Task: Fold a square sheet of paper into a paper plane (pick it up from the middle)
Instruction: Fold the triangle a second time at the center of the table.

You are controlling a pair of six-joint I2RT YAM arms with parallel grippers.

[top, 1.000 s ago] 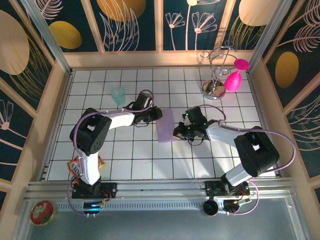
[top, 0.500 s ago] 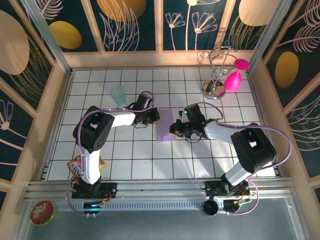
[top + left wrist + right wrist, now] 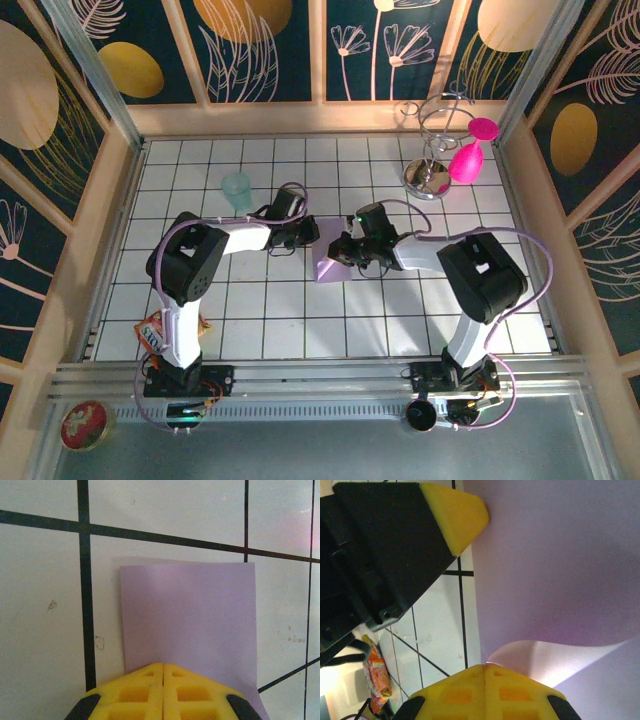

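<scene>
The thin, pale lilac square sheet of paper (image 3: 328, 266) lies in the middle of the white tiled surface (image 3: 250, 330). The left jaws pinch its left edge down flat. The right jaws pinch a corner flap, lifted and curling. I'd carry that flap diagonally over the sheet before creasing.

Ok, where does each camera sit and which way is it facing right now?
Top external: above and behind the bases, looking down on the tiled table; both arms show, left gripper and right gripper meeting at the square sheet of paper.
Left wrist: looks down past the shut left gripper at the sheet lying flat.
Right wrist: looks past the shut right gripper, where a flap curls up, across the sheet toward the left gripper.
Shared: both wrist views see the sheet.
</scene>
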